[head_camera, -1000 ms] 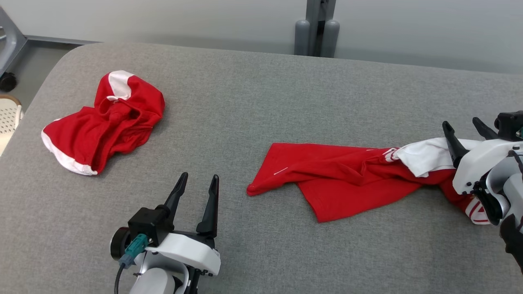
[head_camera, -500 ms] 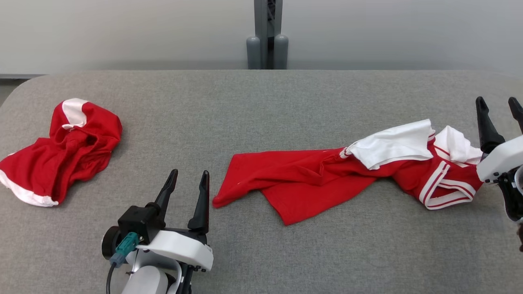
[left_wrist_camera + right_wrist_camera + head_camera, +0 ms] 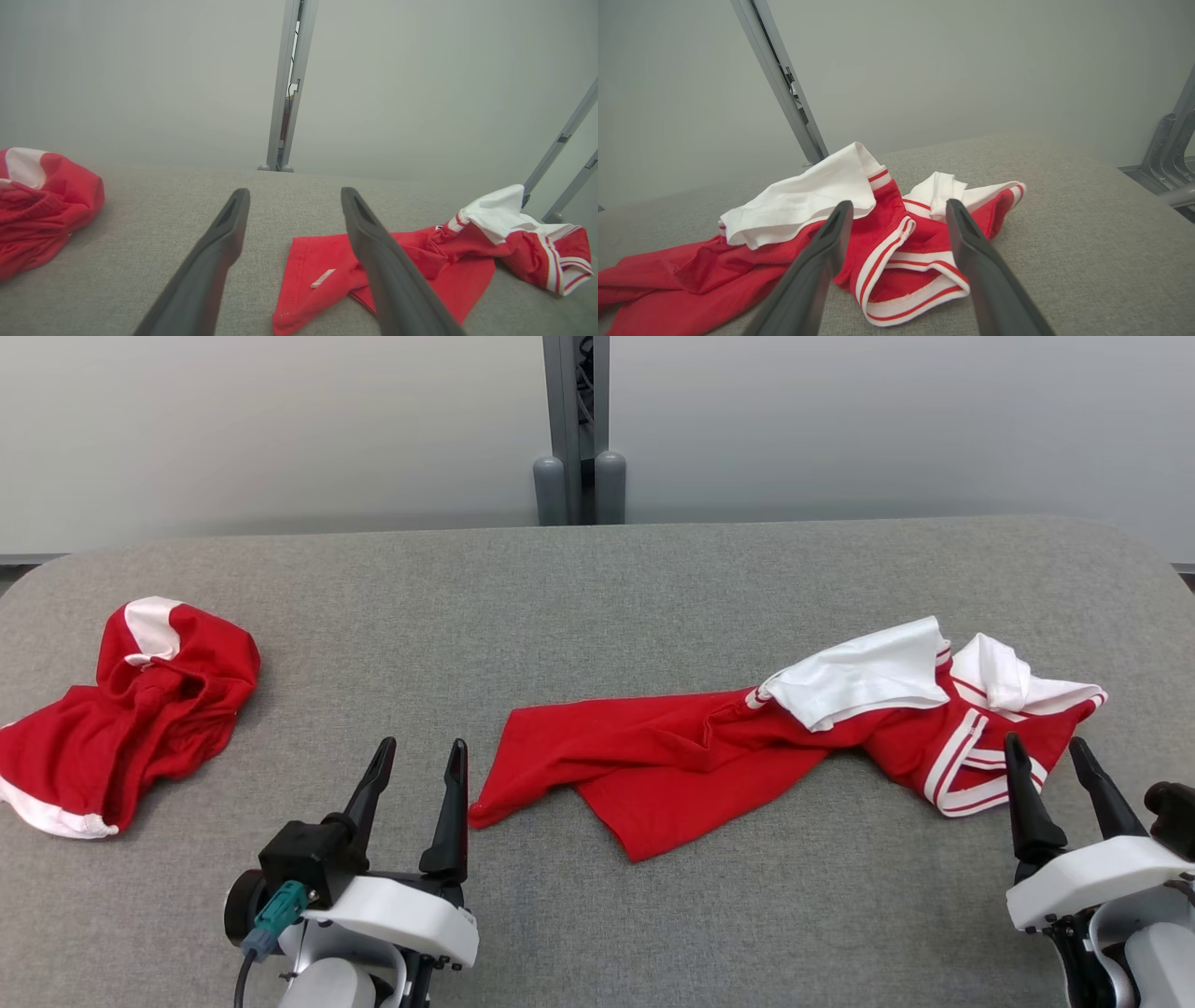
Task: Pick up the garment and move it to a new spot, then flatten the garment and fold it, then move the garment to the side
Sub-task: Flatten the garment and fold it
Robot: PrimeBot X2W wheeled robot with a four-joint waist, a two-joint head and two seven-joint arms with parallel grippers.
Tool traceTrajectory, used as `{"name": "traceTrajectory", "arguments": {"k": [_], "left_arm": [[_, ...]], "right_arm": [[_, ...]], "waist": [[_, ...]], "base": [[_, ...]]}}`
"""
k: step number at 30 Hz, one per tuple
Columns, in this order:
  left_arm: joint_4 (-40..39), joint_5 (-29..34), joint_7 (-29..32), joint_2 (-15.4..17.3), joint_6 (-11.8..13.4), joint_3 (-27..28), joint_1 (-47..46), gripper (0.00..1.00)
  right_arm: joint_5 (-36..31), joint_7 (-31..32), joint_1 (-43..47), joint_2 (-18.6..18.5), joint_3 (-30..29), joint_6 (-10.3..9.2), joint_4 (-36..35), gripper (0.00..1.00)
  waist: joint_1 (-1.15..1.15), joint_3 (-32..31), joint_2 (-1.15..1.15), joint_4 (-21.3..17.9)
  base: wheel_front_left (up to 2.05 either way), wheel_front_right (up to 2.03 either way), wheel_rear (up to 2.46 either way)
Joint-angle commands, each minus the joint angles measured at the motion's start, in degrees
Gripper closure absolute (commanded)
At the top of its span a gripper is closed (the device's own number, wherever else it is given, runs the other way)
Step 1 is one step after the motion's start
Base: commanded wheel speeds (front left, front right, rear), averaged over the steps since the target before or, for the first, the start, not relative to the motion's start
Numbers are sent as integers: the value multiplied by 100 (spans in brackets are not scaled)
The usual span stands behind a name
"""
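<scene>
Both grippers are standing with their fingers spread apart, and nothing is sitting between them. In the head view the left gripper (image 3: 422, 744) is hovering at 7 o'clock and pointing toward 12. Its right finger is lying just beside the red corner of the shirt (image 3: 672, 761); whether it is touching the cloth I cannot tell. The right gripper (image 3: 1046, 740) is hovering at 4 o'clock, also pointing toward 12, with its fingertips showing against the striped edge at the shirt's other end. In the right wrist view its two fingers are framing the red-and-white ribbed band without closing on it.

The shirt is lying stretched in a long, rumpled strip on the grey table (image 3: 597, 579), running from just left of centre out toward 3 o'clock. Its plain red hem end is pointing toward 9 o'clock, and a folded flap is jutting toward 6. White sleeves are bunching on top at the 3 o'clock end, beside the striped trim.

A second red-and-white heap of cloth (image 3: 140, 709) is lying crumpled at 9 o'clock, well apart from the shirt. A grey post (image 3: 571, 420) is rising at 12 o'clock beyond the table, against a pale wall (image 3: 280, 429).
</scene>
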Motion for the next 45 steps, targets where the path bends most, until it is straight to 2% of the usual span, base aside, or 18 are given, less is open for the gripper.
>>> {"name": "traceTrajectory", "arguments": {"k": [1,6,10,19,24,33,42,44,45], "left_arm": [[-6,48,-19,21,-26,29,72,0],[14,43,-19,21,-47,26,61,0],[18,48,-19,21,-61,-11,63,0],[26,98,-19,21,-54,-70,-30,0],[19,102,-19,21,-39,-117,-82,0],[14,101,-19,20,-22,-148,-145,0],[19,122,-19,21,-12,-135,-183,0],[21,123,-19,22,-16,-149,-181,0],[21,123,-19,22,-16,-149,-181,0]], "right_arm": [[-40,-6,67,-5,-28,1,-48,0],[58,-7,12,71,13,1,-89,0],[378,-7,-134,86,162,1,3,0],[1897,300,-706,56,349,2,682,0],[2588,503,-1016,-82,453,2,1072,0],[3333,468,-1236,-155,681,2,1331,0],[3743,376,-1378,-264,965,2,1456,0],[3813,352,-1398,-279,1028,2,1507,56],[3813,352,-1398,-279,1028,2,1507,56]], "waist": [[0,3,0,8],[0,-3,0,52],[0,5,0,144],[0,180,0,437],[0,333,0,617],[0,445,0,742],[0,479,0,732],[0,484,0,728],[0,484,0,728]], "base": [[0,0,0],[0,0,0],[0,0,0],[0,0,0],[0,0,0],[0,0,0],[0,0,0],[0,0,0],[0,0,0]]}}
